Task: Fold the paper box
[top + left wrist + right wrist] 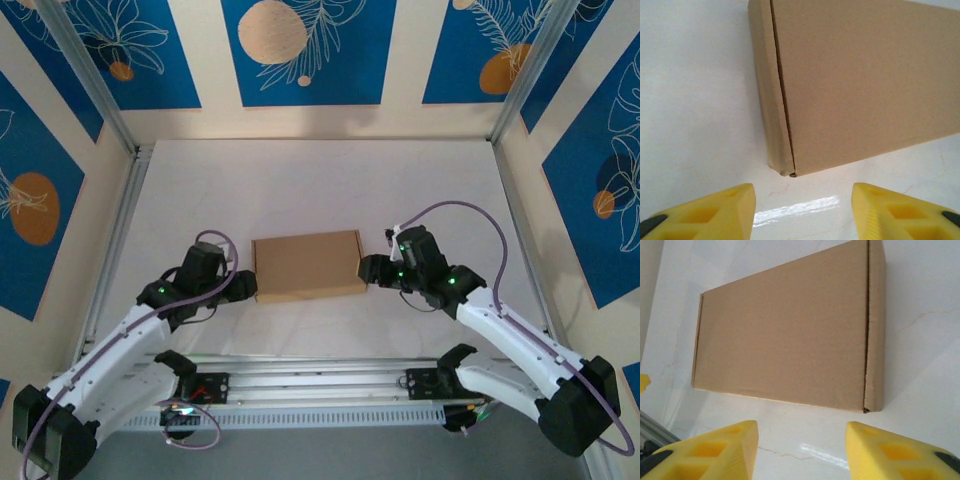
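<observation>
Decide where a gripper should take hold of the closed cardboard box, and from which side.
Probably a short end of the paper box, pinched across its low height, coming in level from the side. It lies flat and closed, and its top looks wider than the open jaws of the left gripper or right gripper.

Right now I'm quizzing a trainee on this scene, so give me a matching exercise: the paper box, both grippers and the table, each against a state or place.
Things:
1. paper box
2. left gripper
3. right gripper
4. table

States or places:
a. white and glossy
b. open, at the box's right end
c. brown, closed up, lying flat
d. open, at the box's left end

Pairs: 1-c, 2-d, 3-b, 4-a
</observation>
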`<state>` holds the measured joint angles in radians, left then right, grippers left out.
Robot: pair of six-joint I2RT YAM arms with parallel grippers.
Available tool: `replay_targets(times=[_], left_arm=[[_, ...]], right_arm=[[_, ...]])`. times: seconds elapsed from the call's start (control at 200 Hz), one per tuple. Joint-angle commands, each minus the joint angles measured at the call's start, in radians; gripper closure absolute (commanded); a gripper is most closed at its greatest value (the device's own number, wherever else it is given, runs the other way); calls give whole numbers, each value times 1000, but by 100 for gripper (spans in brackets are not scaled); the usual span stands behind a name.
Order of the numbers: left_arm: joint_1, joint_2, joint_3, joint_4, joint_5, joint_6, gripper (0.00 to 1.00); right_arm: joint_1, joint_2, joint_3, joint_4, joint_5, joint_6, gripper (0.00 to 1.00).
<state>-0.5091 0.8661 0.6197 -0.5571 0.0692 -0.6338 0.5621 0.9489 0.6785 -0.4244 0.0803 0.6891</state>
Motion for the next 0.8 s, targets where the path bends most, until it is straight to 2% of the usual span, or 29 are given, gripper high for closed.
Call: replay_targets(times=[0.0, 0.07, 0.14, 0.245, 0.525, 0.695, 0.795], left_arm=[[-3, 47, 55, 11, -58, 35, 41], [10, 101, 65, 50, -85, 35, 38], [31, 162, 71, 105, -82, 32, 38], [56, 248, 77, 182, -88, 34, 38], [68, 456, 53, 353, -51, -7, 43], [67, 554, 79, 421, 14, -31, 48], [67, 609, 106, 444, 29, -39, 50]], right_arm=[[-47, 84, 55, -67, -27, -16, 47], [-81, 176, 98, -79, -70, -23, 47], [-114, 280, 136, -76, -146, -35, 47], [-130, 404, 187, -64, -180, -51, 45], [-162, 598, 224, 12, -150, -39, 44], [-165, 665, 220, 57, -183, -23, 55], [-170, 677, 222, 59, -145, -2, 59]])
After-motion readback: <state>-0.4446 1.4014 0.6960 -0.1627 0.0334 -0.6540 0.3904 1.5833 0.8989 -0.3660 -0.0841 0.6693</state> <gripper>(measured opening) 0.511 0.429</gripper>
